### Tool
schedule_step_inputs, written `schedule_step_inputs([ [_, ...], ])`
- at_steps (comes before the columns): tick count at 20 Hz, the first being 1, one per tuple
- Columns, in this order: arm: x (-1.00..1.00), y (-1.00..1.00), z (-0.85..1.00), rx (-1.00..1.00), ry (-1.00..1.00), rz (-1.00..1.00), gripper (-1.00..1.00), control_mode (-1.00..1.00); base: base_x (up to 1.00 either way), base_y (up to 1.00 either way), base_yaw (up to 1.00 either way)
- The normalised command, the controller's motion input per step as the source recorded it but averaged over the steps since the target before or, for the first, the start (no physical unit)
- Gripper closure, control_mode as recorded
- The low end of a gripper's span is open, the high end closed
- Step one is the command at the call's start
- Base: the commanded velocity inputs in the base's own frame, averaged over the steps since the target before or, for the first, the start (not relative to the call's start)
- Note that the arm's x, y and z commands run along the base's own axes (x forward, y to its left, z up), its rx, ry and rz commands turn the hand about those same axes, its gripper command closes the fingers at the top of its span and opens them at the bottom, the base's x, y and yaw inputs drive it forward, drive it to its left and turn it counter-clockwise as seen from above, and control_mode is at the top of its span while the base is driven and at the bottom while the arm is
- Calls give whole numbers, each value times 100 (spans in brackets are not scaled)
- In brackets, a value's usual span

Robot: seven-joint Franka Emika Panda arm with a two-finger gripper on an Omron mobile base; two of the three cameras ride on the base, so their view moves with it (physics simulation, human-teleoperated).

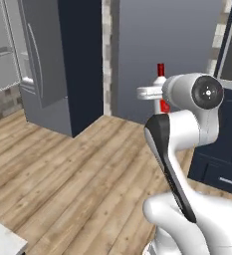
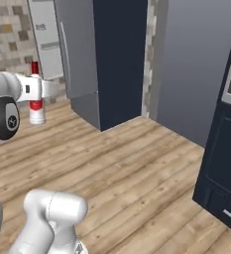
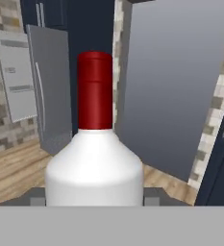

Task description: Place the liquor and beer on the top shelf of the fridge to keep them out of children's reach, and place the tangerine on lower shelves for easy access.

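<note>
Pinching the liquor [image 3: 94, 158] by its body, the fingers [image 3: 152, 197] hold the bottle upright in the air above the wooden floor [image 1: 72, 169], its red cap [image 3: 94, 91] uppermost. Beyond the bottle stands the fridge [image 3: 48, 96], grey with a long vertical handle, its door swung open beside dark blue cabinets [image 2: 119, 54] against the tiled wall [image 2: 10, 34].

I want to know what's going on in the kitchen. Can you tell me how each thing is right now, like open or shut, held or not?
liquor: upright, red cap on, held up off the floor by the gripper.
gripper: shut on the liquor.
fridge: one door swung open, pale shelves showing inside at the far left.
</note>
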Motion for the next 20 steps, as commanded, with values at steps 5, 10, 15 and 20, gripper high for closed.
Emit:
schedule_step_inputs([
  [5,0,0,0,0,0,0,100,100,100,0,8],
  [10,0,0,0,0,0,0,100,100,100,1,34],
  [15,0,0,0,0,0,0,100,100,100,23,46],
  [20,0,0,0,0,0,0,100,100,100,37,50],
])
